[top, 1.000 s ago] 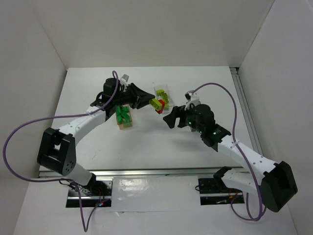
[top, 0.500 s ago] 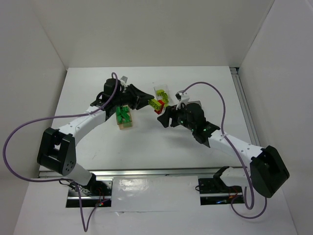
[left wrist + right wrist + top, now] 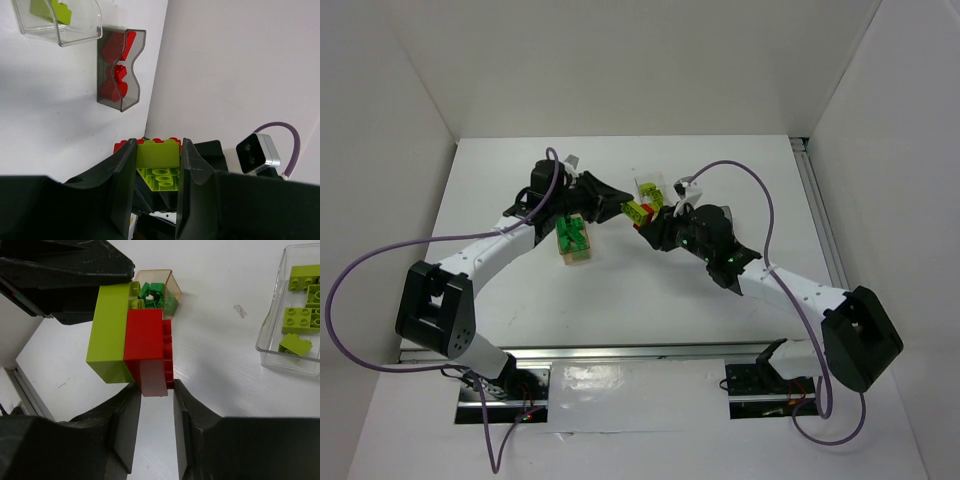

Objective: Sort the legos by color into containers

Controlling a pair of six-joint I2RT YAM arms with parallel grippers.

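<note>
Above the table, a lime brick [image 3: 159,154] and a red brick [image 3: 145,342] are stuck together. My left gripper [image 3: 158,147] is shut on the lime brick [image 3: 638,211]. From the other side, my right gripper [image 3: 154,387] is shut on the near end of the red brick [image 3: 642,224]. The peach tray [image 3: 574,250] holds dark green bricks [image 3: 157,292]. Several lime bricks [image 3: 300,320] lie in the clear tray [image 3: 270,347]. In the left wrist view, the dark reddish tray [image 3: 140,65] holds red bricks [image 3: 117,75].
The two grippers [image 3: 623,208] [image 3: 647,225] meet near the clear tray [image 3: 650,190] at mid-table. White walls close in the table at the back and sides. Purple cables loop off both arms.
My right gripper has moved left up to the joined bricks and closed on the red one. The left arm and its lime brick have stayed still.
</note>
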